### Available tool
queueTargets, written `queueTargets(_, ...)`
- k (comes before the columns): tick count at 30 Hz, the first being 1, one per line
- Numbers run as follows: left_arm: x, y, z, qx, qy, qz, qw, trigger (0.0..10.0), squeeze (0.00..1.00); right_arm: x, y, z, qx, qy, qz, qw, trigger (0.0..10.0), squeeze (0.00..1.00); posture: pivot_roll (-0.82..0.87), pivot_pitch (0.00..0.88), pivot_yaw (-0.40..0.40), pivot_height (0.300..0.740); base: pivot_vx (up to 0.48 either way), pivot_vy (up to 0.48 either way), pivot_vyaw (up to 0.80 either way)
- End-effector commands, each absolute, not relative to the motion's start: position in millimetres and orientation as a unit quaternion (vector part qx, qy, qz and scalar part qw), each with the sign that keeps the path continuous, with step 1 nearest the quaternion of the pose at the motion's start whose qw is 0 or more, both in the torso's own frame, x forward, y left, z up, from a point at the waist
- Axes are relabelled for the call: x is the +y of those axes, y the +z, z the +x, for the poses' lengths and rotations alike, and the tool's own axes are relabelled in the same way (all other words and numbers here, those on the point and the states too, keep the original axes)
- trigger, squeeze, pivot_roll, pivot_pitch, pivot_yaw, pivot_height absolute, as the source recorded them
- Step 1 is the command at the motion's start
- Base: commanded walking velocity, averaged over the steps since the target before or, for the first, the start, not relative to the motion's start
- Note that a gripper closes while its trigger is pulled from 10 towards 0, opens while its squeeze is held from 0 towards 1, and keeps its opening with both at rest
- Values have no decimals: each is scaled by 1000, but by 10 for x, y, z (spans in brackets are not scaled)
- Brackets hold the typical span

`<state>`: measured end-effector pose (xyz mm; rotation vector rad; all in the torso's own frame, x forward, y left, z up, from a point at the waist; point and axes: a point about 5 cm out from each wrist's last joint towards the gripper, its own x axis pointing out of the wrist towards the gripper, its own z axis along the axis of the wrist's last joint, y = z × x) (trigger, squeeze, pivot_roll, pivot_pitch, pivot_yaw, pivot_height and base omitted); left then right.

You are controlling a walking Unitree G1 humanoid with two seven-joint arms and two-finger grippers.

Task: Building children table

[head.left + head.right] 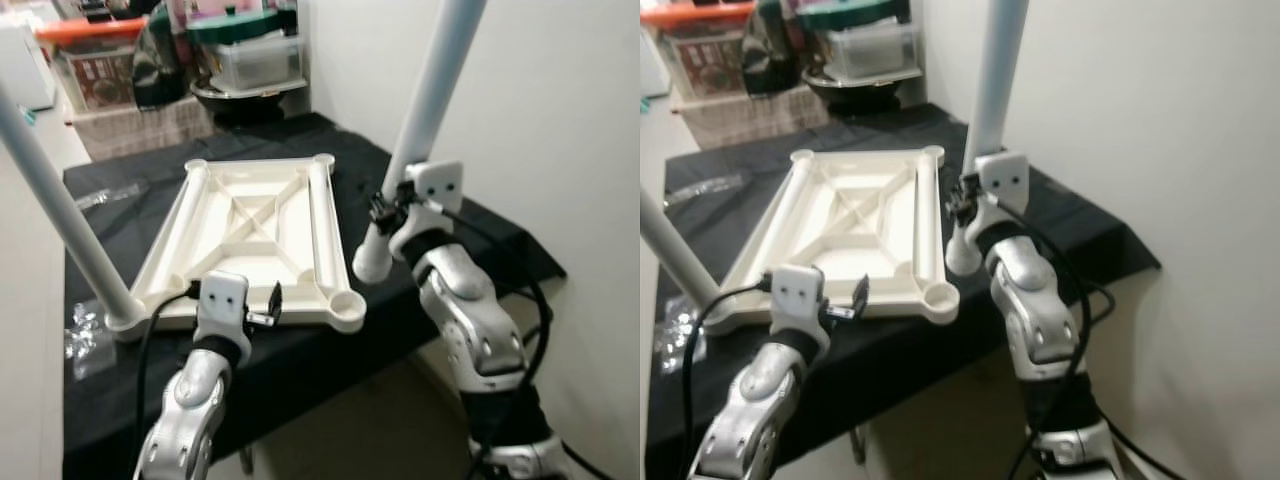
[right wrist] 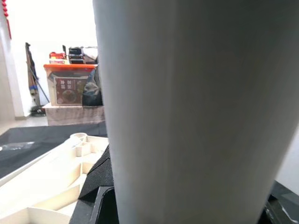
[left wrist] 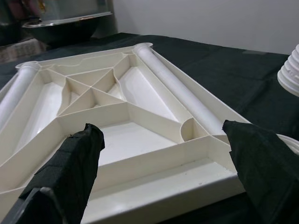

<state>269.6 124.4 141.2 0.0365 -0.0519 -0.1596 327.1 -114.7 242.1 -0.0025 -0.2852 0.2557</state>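
Black cloth (image 1: 420, 190) under ribbed tabletop (image 1: 250, 235)

I am in a lived-in home, in what looks like a spare or storage corner. Plain white walls (image 1: 560, 120) meet behind a low table under a black cloth (image 1: 300, 360). Past it, household things are stacked: a clear storage box with an orange lid (image 1: 95, 60), another with a green lid (image 1: 245, 45), a cloth-covered stand under them, and possibly a dark bag, though it's blurry.
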Motion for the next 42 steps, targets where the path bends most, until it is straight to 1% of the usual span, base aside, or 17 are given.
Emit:
queueTargets(1, 1258, 1391, 2689, -18, -76, 24, 997, 10000, 0, -1130, 2423, 3268, -143, 132, 3, 981, 10000, 0, -34, 0, -30, 740, 0, 0, 0)
queueTargets(6, 1301, 1349, 2686, -5, -58, 18, 998, 10000, 0, -1107, 2424, 3258, -146, 150, -15, 978, 10000, 0, -30, 0, -34, 740, 0, 0, 640)
queueTargets(12, 1311, 1354, 2684, -6, -59, 17, 998, 10000, 0, -1092, 2419, 3250, -145, 155, 0, 977, 10000, 0, -26, 0, -36, 740, 0, 0, 800)
queueTargets(15, 1278, 1373, 2670, -11, -77, 21, 997, 10000, 0, -1112, 2412, 3271, -137, 148, 15, 979, 10000, 0, -23, 0, -38, 740, 0, 0, 0)
queueTargets(17, 1243, 1379, 2647, -13, -94, 19, 995, 10000, 0, -1124, 2411, 3290, -133, 146, 17, 980, 10000, 0, -21, 0, -39, 740, 0, 450, 0)
queueTargets(18, 1243, 1379, 2647, -13, -94, 19, 995, 10000, 0, -1124, 2411, 3290, -133, 146, 17, 980, 10000, 0, -21, 0, -39, 740, 0, 450, 0)
queueTargets(27, 1269, 1369, 2642, -13, -91, 32, 995, 10000, 0, -1151, 2431, 3327, -137, 148, -1, 979, 10000, 0, -21, 0, -39, 740, 0, 0, 0)
queueTargets(33, 1269, 1350, 2644, -8, -94, 41, 995, 10000, 0, -1229, 2396, 3365, -122, 126, -2, 985, 10000, 0, -23, 0, -39, 740, 0, 0, 0)
queueTargets(35, 1257, 1337, 2637, -5, -99, 46, 994, 10000, 0, -1311, 2380, 3386, -115, 108, -7, 987, 10000, 0, -24, 0, -39, 740, 0, 0, 0)
queueTargets(39, 1251, 1323, 2633, -1, -103, 48, 993, 10000, 0, -1360, 2384, 3399, -114, 105, -16, 988, 10000, 0, -26, 0, -39, 740, 0, 0, 0)
queueTargets(42, 1252, 1294, 2617, 5, -112, 53, 992, 10000, 0, -1408, 2416, 3426, -117, 118, -34, 985, 10000, 0, -26, 0, -44, 740, 0, 0, 0)
